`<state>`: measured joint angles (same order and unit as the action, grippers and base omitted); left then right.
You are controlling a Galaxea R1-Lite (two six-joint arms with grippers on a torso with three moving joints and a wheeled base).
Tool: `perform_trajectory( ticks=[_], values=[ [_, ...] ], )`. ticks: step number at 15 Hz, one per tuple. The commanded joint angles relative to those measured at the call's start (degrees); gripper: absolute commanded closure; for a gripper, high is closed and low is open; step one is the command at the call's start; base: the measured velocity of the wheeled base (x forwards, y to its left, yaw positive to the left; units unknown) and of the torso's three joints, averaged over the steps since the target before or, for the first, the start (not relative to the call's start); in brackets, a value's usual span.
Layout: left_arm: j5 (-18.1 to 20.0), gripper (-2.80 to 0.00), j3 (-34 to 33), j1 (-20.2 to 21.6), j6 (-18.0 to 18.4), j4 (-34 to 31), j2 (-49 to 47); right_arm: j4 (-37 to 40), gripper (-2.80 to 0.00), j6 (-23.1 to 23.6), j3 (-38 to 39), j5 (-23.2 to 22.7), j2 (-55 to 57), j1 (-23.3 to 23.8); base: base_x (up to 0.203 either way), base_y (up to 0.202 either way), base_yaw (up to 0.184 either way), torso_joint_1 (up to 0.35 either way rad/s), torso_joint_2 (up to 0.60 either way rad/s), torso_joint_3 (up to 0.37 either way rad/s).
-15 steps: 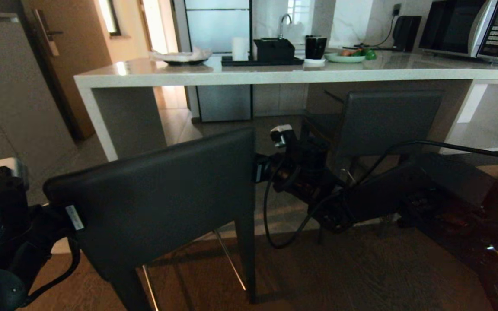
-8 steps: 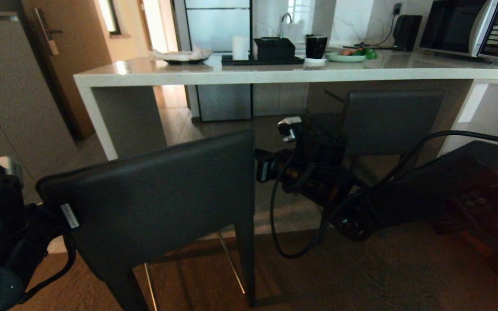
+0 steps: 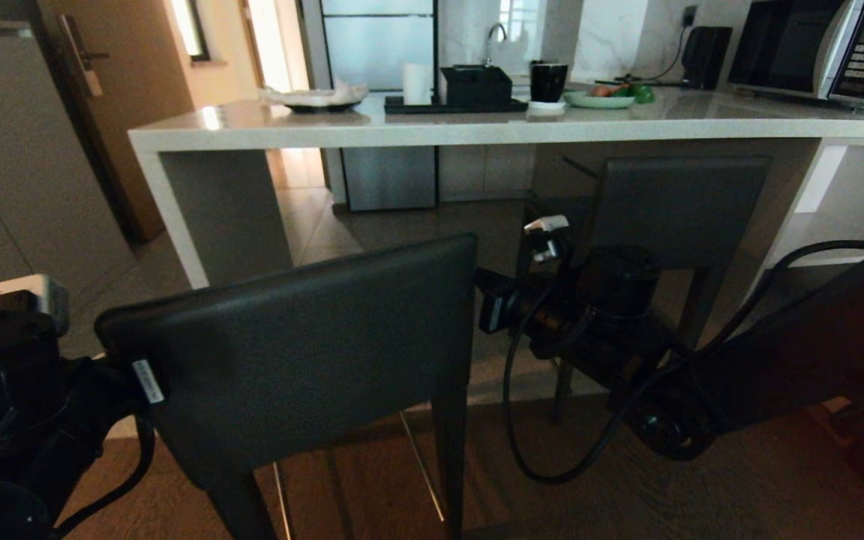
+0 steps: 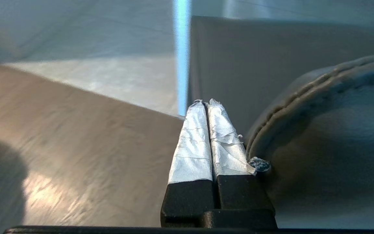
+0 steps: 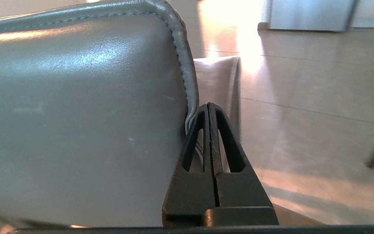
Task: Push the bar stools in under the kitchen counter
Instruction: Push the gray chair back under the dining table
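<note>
Near stool [image 3: 297, 352]: left hand [image 4: 208, 107] and right hand [image 5: 209, 112], both closed (empty), flank its backrest edges; far stool [image 3: 676, 210] beyond, under surface [image 3: 477, 127].

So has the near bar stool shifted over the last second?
Yes. The near bar stool has slid to the right along the kitchen counter, which has kept its place in the head view.

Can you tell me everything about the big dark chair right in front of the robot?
The near bar stool is dark grey-black leather with stitched edges, a low rectangular backrest, slim dark legs and thin metal footrest bars. It stands upright on the wooden floor, turned slightly, short of the kitchen counter, not yet under it. A small white label at one corner is on the left gripper, not the stool. The shut left gripper and shut right gripper sit against its two side edges.
</note>
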<state>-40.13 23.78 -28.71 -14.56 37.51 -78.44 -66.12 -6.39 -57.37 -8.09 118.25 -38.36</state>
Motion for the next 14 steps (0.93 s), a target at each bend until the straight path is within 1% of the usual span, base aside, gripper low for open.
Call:
perform_trajectory(
  ticks=[1,4,6,7,9,10,13,14],
  values=[
    [1.32,0.00,0.86,-2.89,-0.11,0.47,-1.42,-0.32,0.00,-0.09,1.94,-0.72,-2.57,-4.89,0.000,0.000,0.000,0.000,0.00,0.000],
    [3.35,0.00,6.05,-2.87,0.02,0.52,-5.54,-0.41,0.00,-0.05,4.90,-0.78,-5.76,-4.97,0.000,0.000,0.000,0.000,0.00,0.000],
    [4.17,0.00,9.49,-0.64,0.86,0.16,-7.62,-0.53,0.00,-0.09,6.57,-0.70,-6.37,-4.39,0.000,0.000,0.000,0.000,0.00,0.000],
    [4.33,0.00,9.94,0.62,1.89,0.17,-8.35,-1.72,0.00,-0.08,7.71,-0.70,-6.44,-3.92,0.000,0.000,0.000,0.000,0.00,0.000],
    [4.29,0.00,8.64,0.87,1.77,0.23,-8.48,-3.73,0.00,-0.12,9.11,-0.69,-5.75,-3.67,0.000,0.000,0.000,0.000,0.00,0.000],
    [4.26,0.00,7.73,1.66,1.74,0.33,-8.81,-3.80,0.00,-0.20,9.28,-0.69,-5.25,-3.33,0.000,0.000,0.000,0.000,0.00,0.000],
    [4.70,0.00,6.67,8.39,1.73,1.23,-13.00,-4.80,0.00,-0.12,9.12,-0.69,-2.71,-2.06,0.000,0.000,0.000,0.000,0.00,0.000],
    [6.05,0.00,6.38,10.24,1.71,3.41,-14.94,-4.92,0.00,-0.04,9.12,-0.77,-1.97,-1.80,0.000,0.000,0.000,0.000,0.00,0.000]
  ],
)
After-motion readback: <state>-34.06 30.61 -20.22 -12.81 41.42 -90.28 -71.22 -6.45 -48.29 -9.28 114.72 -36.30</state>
